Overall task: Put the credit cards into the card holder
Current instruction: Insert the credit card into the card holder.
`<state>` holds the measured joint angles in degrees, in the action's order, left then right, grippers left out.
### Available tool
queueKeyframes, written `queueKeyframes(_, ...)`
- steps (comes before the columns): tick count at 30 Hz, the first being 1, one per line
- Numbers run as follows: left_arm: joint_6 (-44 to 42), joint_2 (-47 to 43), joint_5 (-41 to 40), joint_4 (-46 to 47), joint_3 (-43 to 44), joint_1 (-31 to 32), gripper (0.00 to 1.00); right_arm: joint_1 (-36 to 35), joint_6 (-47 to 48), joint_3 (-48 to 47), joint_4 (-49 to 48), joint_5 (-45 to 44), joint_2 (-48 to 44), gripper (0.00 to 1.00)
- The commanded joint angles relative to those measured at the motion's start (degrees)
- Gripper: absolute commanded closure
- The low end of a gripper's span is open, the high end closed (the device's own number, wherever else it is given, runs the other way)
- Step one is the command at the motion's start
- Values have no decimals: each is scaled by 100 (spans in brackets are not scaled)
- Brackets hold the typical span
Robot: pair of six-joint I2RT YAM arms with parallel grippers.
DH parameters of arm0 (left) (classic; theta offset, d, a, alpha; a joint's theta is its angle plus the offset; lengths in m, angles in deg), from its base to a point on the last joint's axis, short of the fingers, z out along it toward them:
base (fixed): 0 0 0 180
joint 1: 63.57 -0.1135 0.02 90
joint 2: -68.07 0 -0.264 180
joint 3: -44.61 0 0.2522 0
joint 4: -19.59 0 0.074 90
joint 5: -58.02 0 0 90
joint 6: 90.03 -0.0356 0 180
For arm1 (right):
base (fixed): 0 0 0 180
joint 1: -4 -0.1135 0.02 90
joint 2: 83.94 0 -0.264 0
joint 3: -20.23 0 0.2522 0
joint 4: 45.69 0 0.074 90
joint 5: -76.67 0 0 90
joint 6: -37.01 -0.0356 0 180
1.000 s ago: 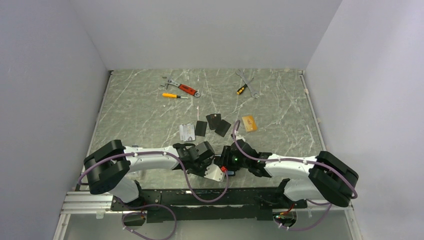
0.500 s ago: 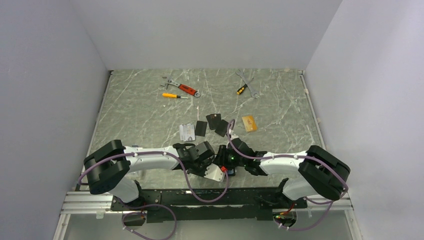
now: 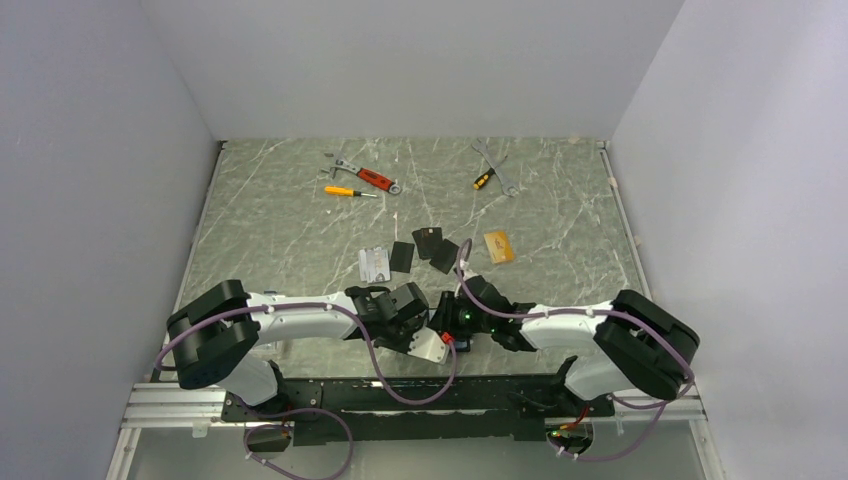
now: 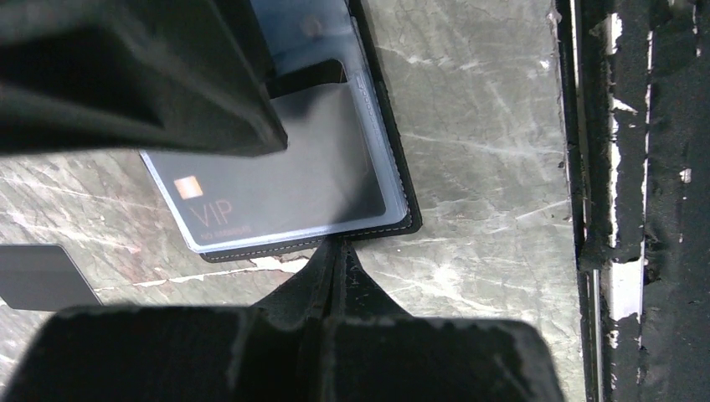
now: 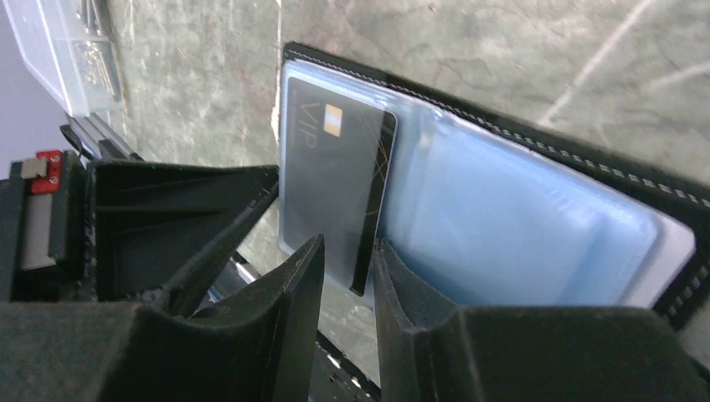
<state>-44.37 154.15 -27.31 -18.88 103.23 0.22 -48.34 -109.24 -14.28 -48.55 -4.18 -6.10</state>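
The card holder (image 4: 400, 172) lies open near the table's front edge, its clear sleeves (image 5: 519, 218) facing up. A black VIP credit card (image 4: 276, 188) sits partly inside one sleeve. My left gripper (image 4: 336, 249) is shut, its tips touching the holder's left edge. My right gripper (image 5: 347, 251) has its jaws a little apart, and the end of the VIP card (image 5: 335, 193) sits between them. Farther out lie a silver card (image 3: 373, 263), black cards (image 3: 402, 256) (image 3: 430, 241) and a gold card (image 3: 499, 246). In the top view both grippers hide the holder.
A red-handled wrench (image 3: 372, 178) and an orange screwdriver (image 3: 345, 190) lie at the back left, more tools (image 3: 495, 170) at the back right. A clear plastic box (image 5: 63, 50) stands well away from the holder. The metal rail (image 4: 603, 201) runs along the front edge.
The right arm has shifted left and a little forward over the holder, and its jaws have narrowed. The left arm has stayed still and shut.
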Motion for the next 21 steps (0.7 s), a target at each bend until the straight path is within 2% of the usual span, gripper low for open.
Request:
queueKeyframes(1, -105, -114, 12, 8, 69, -40, 100, -67, 72, -413, -291, 213, 301, 69)
queueKeyframes(6, -106, -85, 42, -58, 143, -55, 100, -93, 131, -470, -19, 113, 1, 68)
queueKeyframes(12, -66, -321, 358, -519, 396, -467, 99, 199, 216, -217, 939, -194, -1077, 64)
queueKeyframes(17, 102, -654, 755, -1225, 841, -1031, 85, 927, 633, -189, 1834, -418, -2020, 61)
queueKeyframes(21, 242, -884, 928, -1546, 1266, -1371, 77, 1445, 1197, -417, 2220, -543, -1865, 60)
